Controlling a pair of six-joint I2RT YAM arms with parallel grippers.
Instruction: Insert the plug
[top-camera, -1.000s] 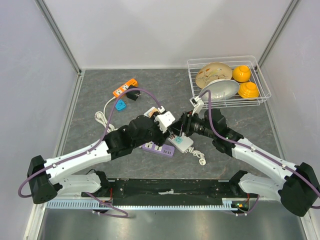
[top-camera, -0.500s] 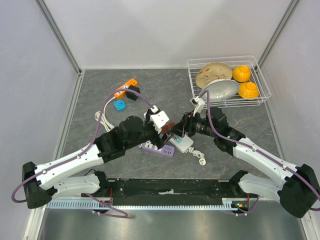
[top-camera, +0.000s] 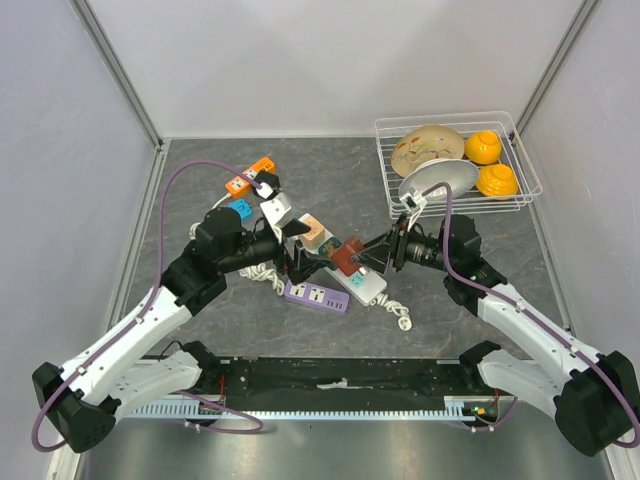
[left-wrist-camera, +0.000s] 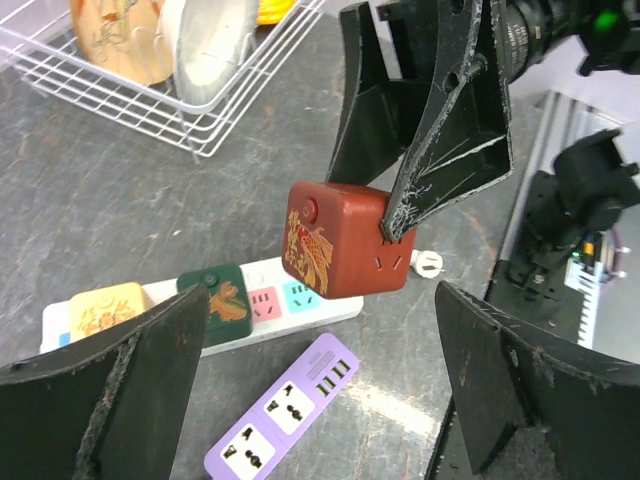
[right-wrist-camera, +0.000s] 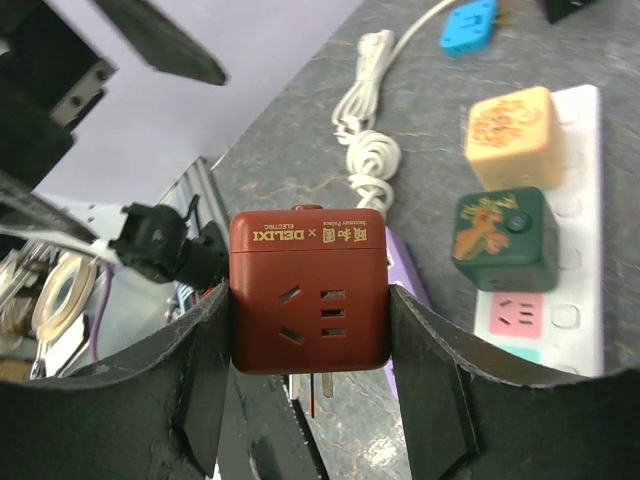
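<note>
The right gripper (right-wrist-camera: 310, 330) is closed on the red plug cube (left-wrist-camera: 345, 240), one black finger pressed flat against each of two opposite sides. Its socket face points toward the right wrist camera, and metal prongs stick out beneath it. The cube hangs in the air around the middle of the desk (top-camera: 330, 180), above the middle of the white power strip (top-camera: 365, 285). From these angles it is hard to say whether the prongs line up with a free socket.

The left gripper (top-camera: 308, 250) is spread wide and holds nothing. It is just left of the cube, with its fingers apart from it on both sides.

The white power strip lies flat on the desk, slanting toward the near edge. A green cube (right-wrist-camera: 503, 238) and a cream cube (right-wrist-camera: 512, 135) are already plugged into it side by side. Next to the green one are a bare pink socket and a bare blue one. A purple power strip (top-camera: 316, 296) lies just beside the white strip, on the side toward the near edge.

A coiled white cord (right-wrist-camera: 365, 150) lies left of the strips. Toward the far left corner there is an orange power strip (top-camera: 250, 175), with a blue plug (top-camera: 240, 208) near it. In the far right corner a wire rack (top-camera: 385, 135) holds bowls (top-camera: 425, 148) and two yellow pieces (top-camera: 483, 147)
</note>
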